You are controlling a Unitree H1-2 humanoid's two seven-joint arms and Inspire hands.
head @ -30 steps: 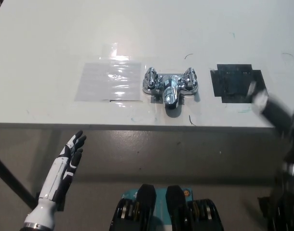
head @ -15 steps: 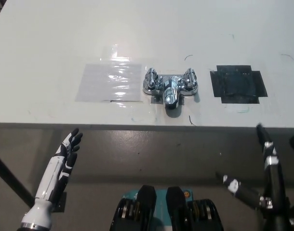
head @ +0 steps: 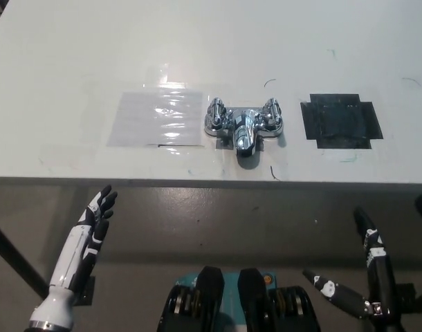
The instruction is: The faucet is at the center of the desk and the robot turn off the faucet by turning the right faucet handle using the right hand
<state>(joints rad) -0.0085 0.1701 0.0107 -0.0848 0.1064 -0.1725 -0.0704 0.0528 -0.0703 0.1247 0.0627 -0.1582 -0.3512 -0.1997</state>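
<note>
A chrome two-handled faucet (head: 243, 126) is seen near the middle of the white desk (head: 197, 48), set a little back from the front edge, its spout pointing toward the robot. Its right handle (head: 272, 115) and left handle (head: 215, 115) are both untouched. A clear glossy plastic sheet (head: 158, 117) lies flat just beside the faucet on the robot's left; a black square tape patch (head: 341, 121) is stuck to the desk on the robot's right, a short way apart from the faucet.

The black right hand (head: 360, 287) is held low, below the desk's front edge at the lower right of the view, well apart from the faucet. Its fingers (head: 369, 245) are spread wide and nothing is held (one points up, another out toward picture left).

The white left hand (head: 97, 218) is at rest at the lower left, also below the desk edge, fingers extended upward and slightly parted, with nothing grasped.

Faint pen marks are noted on the desk surface near the faucet and toward the far right.
</note>
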